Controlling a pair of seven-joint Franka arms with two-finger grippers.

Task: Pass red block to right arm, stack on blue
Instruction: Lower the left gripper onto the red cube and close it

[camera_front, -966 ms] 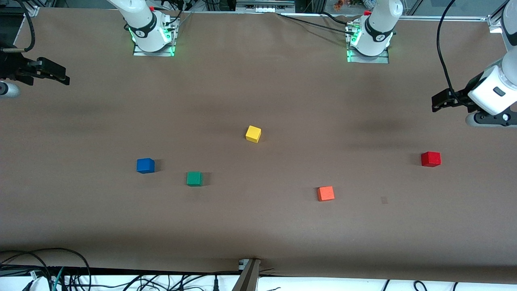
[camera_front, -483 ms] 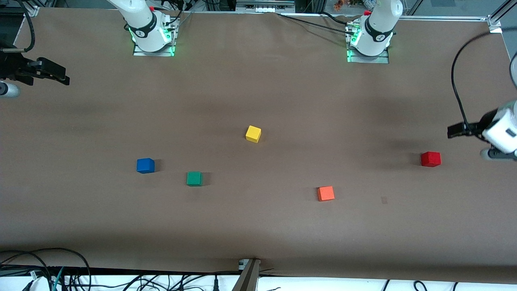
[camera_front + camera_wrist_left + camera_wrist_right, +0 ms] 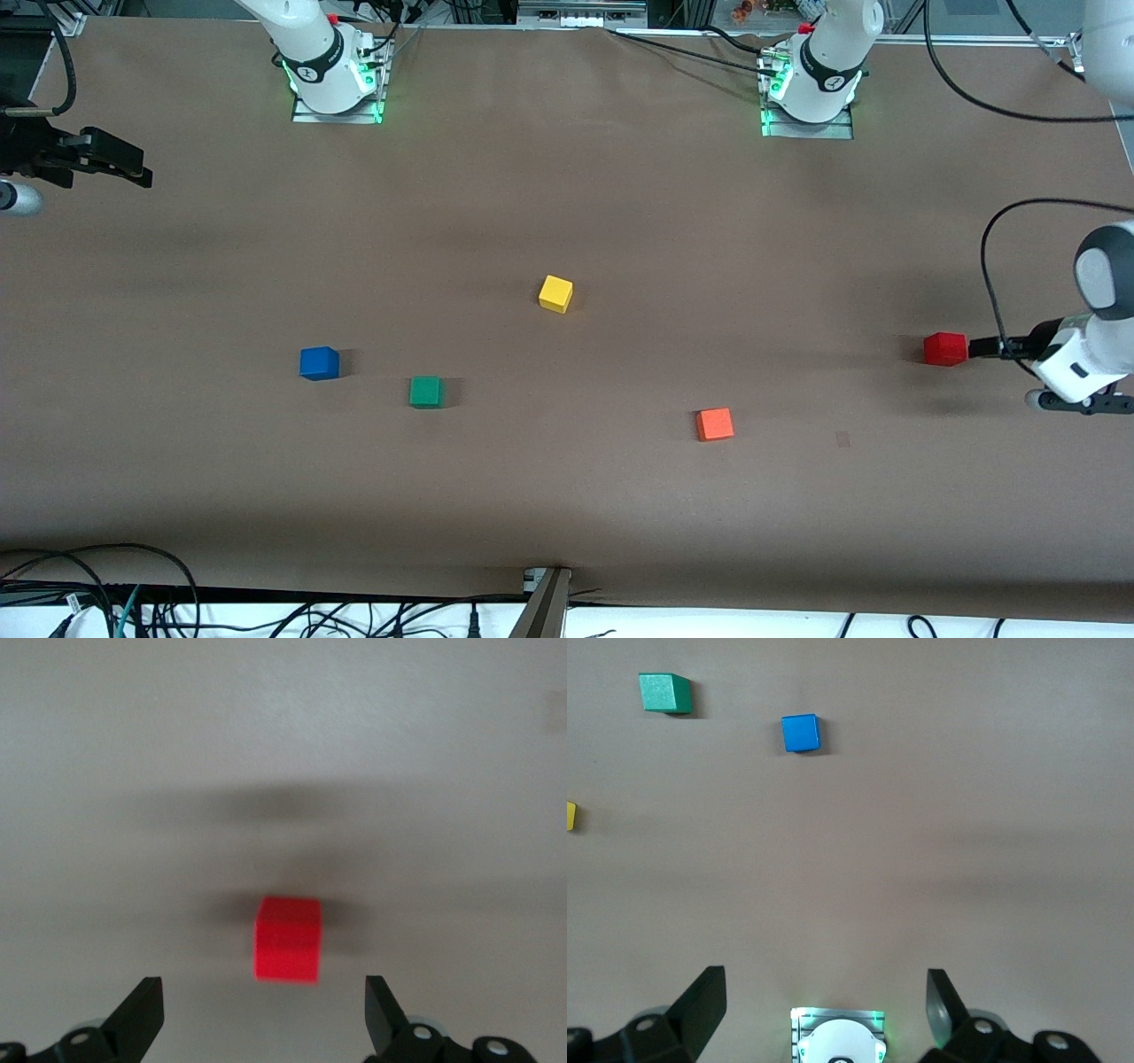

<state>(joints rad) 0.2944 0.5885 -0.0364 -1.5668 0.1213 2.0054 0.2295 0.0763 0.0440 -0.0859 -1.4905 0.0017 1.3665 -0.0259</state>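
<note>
High front camera; two downward wrist cameras

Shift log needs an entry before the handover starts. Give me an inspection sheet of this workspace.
Surface: brown table, flat, small pale mark near the orange-red cube.
Job's things: small red cube on the table toward the left arm's end, ungrasped; small blue cube toward the right arm's end, nothing on it.
Clutter: green cube, yellow cube, orange-red cube, all apart.
Grippers: left gripper open, well above the red cube; right gripper open, waiting at its table end.
Cables: black bundle along the table edge nearest the camera.
Surroundings: metal frame rails beyond the table's far edge.
</note>
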